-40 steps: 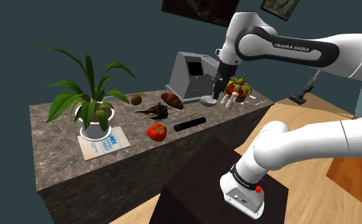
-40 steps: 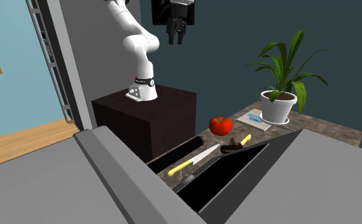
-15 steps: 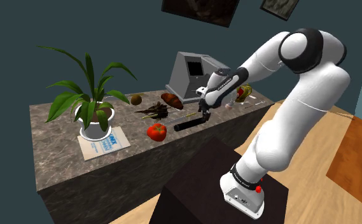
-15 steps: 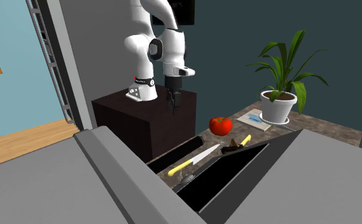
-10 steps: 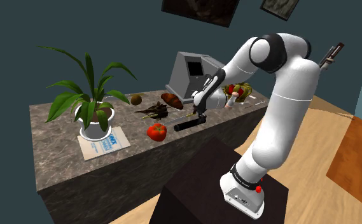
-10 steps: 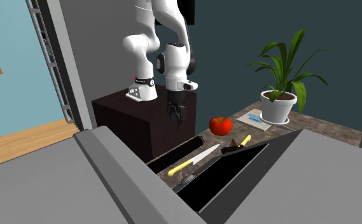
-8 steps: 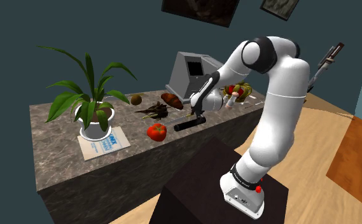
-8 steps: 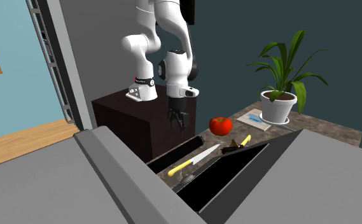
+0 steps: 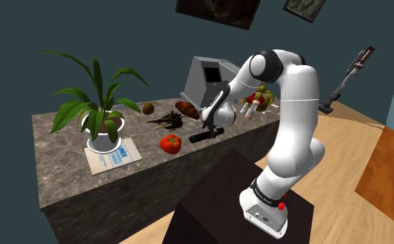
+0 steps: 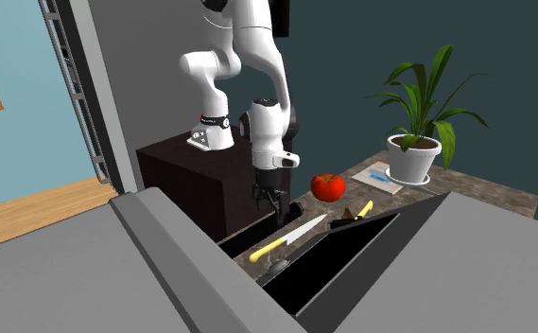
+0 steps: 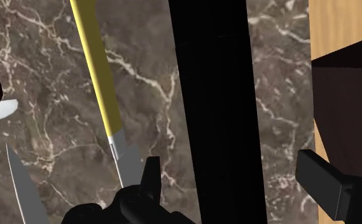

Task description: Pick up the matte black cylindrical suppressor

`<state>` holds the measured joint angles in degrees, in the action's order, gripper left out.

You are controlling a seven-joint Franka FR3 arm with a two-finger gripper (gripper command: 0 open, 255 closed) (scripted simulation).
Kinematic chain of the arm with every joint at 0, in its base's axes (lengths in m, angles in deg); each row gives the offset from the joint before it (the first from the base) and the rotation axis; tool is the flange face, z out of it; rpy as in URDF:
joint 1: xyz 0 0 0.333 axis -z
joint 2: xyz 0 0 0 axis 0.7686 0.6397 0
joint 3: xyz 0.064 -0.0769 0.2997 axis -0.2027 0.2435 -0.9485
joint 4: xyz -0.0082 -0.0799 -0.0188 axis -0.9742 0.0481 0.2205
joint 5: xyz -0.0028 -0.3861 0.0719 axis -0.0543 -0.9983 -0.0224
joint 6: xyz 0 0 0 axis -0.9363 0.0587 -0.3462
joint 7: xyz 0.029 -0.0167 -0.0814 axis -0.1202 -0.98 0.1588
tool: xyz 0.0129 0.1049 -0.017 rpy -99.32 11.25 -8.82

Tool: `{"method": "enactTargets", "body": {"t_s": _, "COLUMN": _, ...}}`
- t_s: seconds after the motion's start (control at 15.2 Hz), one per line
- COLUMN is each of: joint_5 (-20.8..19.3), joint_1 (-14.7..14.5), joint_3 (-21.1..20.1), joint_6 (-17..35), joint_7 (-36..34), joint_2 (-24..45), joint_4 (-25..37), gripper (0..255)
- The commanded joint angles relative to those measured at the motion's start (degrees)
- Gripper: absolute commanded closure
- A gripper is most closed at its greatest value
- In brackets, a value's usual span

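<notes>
Shoulder view: the white arm (image 9: 289,132) rose from its base on the dark stand (image 9: 223,190), folded at a high joint and sent its forearm sloping down toward that view's left, so that the wrist hung over the front part of the marble desk (image 9: 64,166). The claw (image 9: 207,132) pointed straight down at the suppressor (image 9: 197,138), a black cylinder that lay flat on the desk near the front edge, just off the tomato (image 9: 170,143) on the side toward the stand. A potted plant (image 9: 98,104) stood well apart at the desk's other end, and a grey machine (image 9: 209,80) sat at the back. In the second exterior view the last arm link hung upright with the claw (image 10: 269,208) low over the suppressor (image 10: 292,207), whose rounded end showed just beside the fingers; a knife (image 10: 290,236) lay near it. In the wrist view the claw (image 11: 230,168) was released, its two black fingers (image 11: 151,178) spread wide on either side of the suppressor (image 11: 214,95), which ran lengthwise between them with a gap of desk showing on each side, so neither finger touched it. The knife (image 11: 97,70), yellow-handled, lay on the marble just beside the suppressor, roughly along it.
</notes>
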<state>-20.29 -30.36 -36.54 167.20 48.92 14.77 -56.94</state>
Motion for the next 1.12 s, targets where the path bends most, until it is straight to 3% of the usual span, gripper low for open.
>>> {"method": "enactTargets", "body": {"t_s": 0.0, "joint_5": 0.12, "joint_1": 0.92, "joint_3": -0.91, "joint_6": 1.12, "joint_7": 0.26, "joint_2": 2.11, "joint_4": 1.12, "gripper": 0}}
{"method": "enactTargets", "body": {"t_s": 0.26, "joint_5": 0.21, "joint_1": 1.70, "joint_3": -1.75, "joint_6": 2.45, "joint_7": 0.37, "joint_2": 4.36, "joint_4": 2.11, "gripper": 0}}
{"method": "enactTargets", "body": {"t_s": 0.33, "joint_5": 0.21, "joint_1": 1.75, "joint_3": -1.78, "joint_6": 2.50, "joint_7": 0.40, "joint_2": 4.35, "joint_4": 2.05, "gripper": 255}}
{"method": "enactTargets", "body": {"t_s": 1.06, "joint_5": 0.15, "joint_1": 1.10, "joint_3": -1.11, "joint_6": 1.42, "joint_7": 0.29, "joint_2": 2.61, "joint_4": 1.33, "gripper": 255}}
